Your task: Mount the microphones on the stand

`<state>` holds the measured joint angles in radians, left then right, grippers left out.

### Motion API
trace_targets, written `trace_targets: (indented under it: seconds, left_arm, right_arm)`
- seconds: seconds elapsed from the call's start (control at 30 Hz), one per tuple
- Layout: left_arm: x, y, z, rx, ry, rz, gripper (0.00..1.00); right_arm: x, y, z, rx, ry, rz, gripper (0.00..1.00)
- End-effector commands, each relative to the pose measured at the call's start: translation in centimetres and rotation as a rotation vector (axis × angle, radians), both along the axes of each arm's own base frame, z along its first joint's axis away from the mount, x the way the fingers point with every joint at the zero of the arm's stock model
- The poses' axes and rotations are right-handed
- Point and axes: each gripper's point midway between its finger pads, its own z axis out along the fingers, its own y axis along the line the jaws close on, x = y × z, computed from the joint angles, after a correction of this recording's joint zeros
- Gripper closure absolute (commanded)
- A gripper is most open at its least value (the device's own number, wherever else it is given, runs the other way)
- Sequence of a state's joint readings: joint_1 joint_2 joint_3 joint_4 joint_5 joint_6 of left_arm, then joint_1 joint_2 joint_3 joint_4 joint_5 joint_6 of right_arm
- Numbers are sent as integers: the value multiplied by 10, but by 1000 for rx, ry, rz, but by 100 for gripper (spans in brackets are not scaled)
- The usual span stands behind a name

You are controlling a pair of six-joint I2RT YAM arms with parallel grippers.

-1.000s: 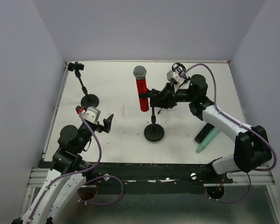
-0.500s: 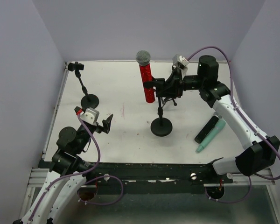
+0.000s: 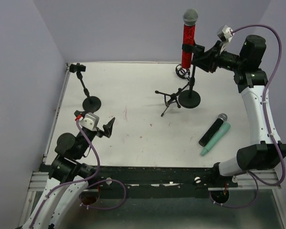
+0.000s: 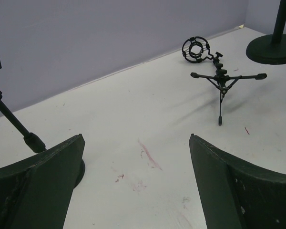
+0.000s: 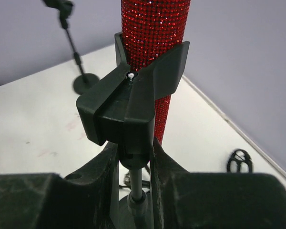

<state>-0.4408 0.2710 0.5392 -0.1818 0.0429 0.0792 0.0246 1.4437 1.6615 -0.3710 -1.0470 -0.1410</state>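
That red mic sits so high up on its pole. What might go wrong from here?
1. The red mic rides high in the clip of the stand, so it looks top-heavy; if the right pincer lets go with the stand tilted, it may topple.
2. The base sits close beside the small tripod and could knock it over.

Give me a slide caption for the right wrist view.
Red glitter microphone seated in the black stand clip, jaws of the right gripper shut on the post beneath.
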Motion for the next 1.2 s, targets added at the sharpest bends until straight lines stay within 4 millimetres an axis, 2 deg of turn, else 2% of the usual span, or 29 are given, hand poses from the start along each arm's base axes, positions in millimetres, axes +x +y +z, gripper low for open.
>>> trace_targets:
  seconds: [0.0,0.17,0.23,0.37,0.47,0.83,0.97,1.17]
  left_arm:
    - [-6,-3,5,0,-30,-29,2]
    - [-7,-3,7,4,-41,-34,2]
    - [-7,-4,6,7,-38,-37,2]
    - [-5,-6,3,15,-30,-46,2]
    - [-4,-7,2,21,-26,-51,2]
    - [-1,-10,-4,34,-8,-58,2]
    - [-1,-9,-4,36,-11,-55,2]
    - [0,-10,-6,37,-4,-54,2]
  right_arm:
    - [72,-59,-8,-50,-70,-261,98]
    - [131,-123,-23,-32,-124,-457,98]
    - [150,-143,-28,-25,-147,-516,98]
    - [176,-170,-44,-27,-175,-605,98]
    - [191,-180,-61,-31,-189,-646,98]
    - [223,-196,-76,-4,-304,-715,98]
    - [225,-195,-89,-21,-336,-702,97]
    - [214,-195,-108,-18,-349,-692,95]
